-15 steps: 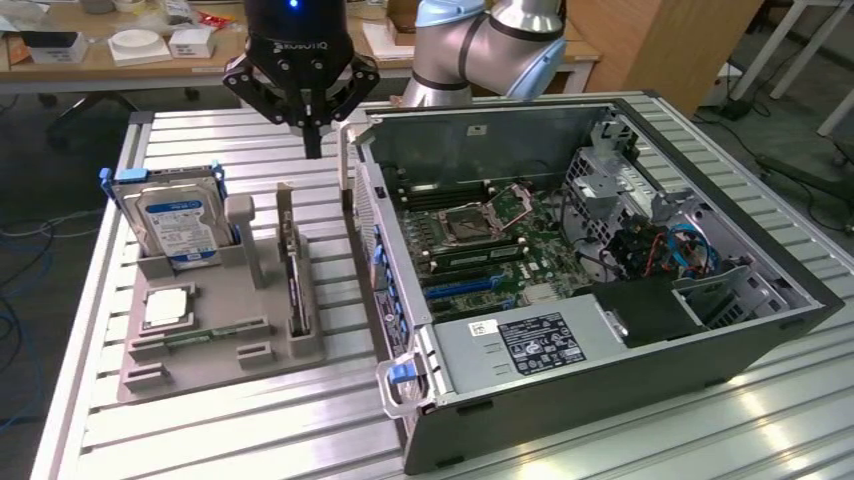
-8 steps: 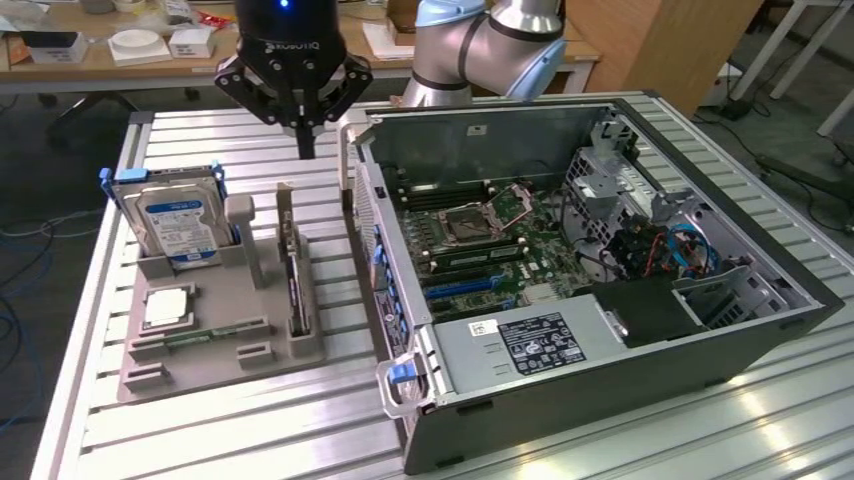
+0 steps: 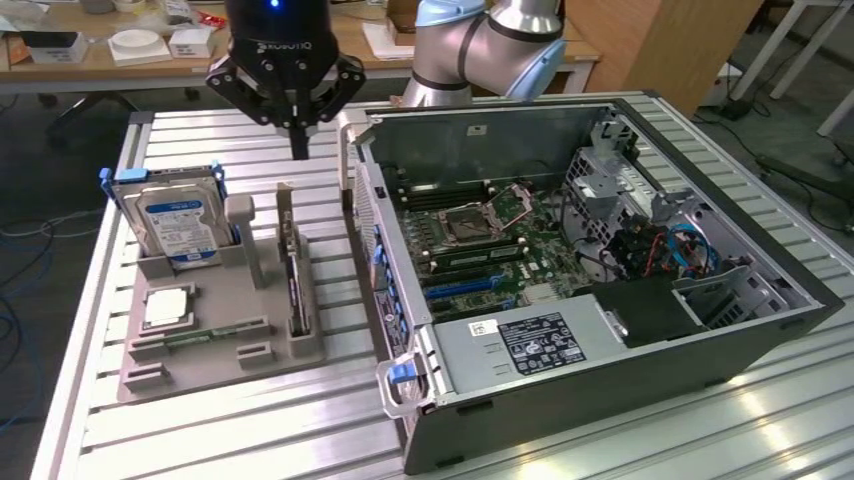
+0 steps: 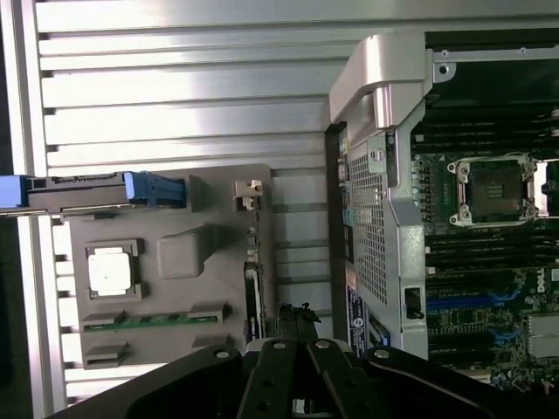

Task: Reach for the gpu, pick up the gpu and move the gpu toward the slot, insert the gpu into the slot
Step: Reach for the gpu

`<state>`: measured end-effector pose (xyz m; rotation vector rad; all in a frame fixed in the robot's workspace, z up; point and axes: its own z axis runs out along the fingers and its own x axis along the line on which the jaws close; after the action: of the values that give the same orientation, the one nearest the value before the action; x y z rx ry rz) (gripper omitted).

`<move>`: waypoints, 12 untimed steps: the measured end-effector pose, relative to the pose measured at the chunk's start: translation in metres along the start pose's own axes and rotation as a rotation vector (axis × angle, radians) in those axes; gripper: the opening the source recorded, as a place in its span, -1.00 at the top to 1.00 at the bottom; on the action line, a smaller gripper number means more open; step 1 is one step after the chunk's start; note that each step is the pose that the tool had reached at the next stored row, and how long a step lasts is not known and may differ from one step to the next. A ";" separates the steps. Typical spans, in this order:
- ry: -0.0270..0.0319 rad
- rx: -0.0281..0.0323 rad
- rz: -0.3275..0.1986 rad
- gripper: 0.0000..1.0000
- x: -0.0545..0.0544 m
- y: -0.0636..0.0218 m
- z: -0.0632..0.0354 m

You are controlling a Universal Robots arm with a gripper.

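The gpu [image 3: 296, 292] is a thin dark card standing on edge in the grey holder [image 3: 214, 365], its metal bracket toward the far end. In the wrist view the gpu [image 4: 251, 292] shows edge-on. My gripper [image 3: 299, 148] hangs above the table just right of the card, fingers shut together with nothing between them. The wrist view has the gripper [image 4: 297, 316] just right of the card. The slot [image 3: 463, 284] is a long blue connector strip on the green motherboard inside the open case, seen as the slot [image 4: 467, 302] from the wrist.
A silver hard drive [image 3: 174, 225] stands at the holder's far corner, with a processor chip [image 3: 167, 308] and green memory stick [image 3: 200, 335] lying flat. The open computer case [image 3: 601, 400] holds the processor socket [image 3: 483, 212] and power supply [image 3: 534, 340]. Its side wall [image 3: 367, 200] rises beside the holder.
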<state>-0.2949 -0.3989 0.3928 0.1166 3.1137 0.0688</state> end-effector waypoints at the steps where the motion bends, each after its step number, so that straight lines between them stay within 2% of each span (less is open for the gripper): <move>1: 0.0000 0.0000 0.000 0.80 0.001 0.0000 0.0000; 12: -0.0001 0.0000 0.000 0.80 0.006 -0.0005 -0.0001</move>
<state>-0.3012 -0.3989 0.3928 0.1166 3.1136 0.0689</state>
